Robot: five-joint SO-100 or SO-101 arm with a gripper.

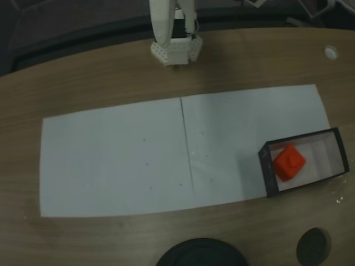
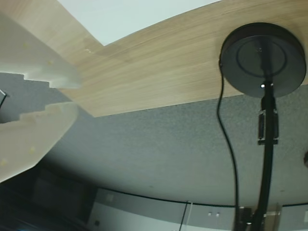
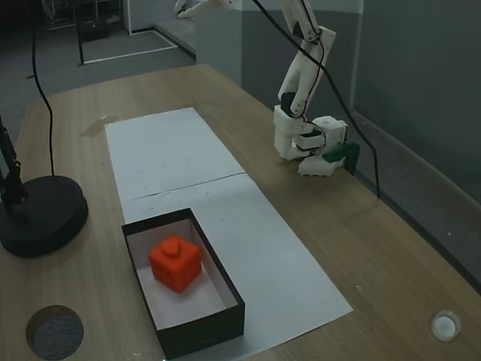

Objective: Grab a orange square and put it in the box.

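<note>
The orange square (image 1: 289,162) lies inside the box (image 1: 266,172), a black-walled tray with a pale floor, at the right end of the white paper. The other fixed view shows the orange square (image 3: 174,262) resting on the floor of the box (image 3: 199,331), near its middle. My arm is folded up over its base (image 3: 301,139) at the far table edge, well away from the box. In the wrist view my gripper (image 2: 76,95) comes in from the left; its white fingers (image 2: 38,57) nearly meet at the tips and hold nothing.
A wide white paper sheet (image 1: 138,155) covers the table's middle. A black lamp base (image 3: 41,214) with a pole and cable stands beside the box. A round hole in the table top and a small white cap (image 3: 445,326) lie near the table edges.
</note>
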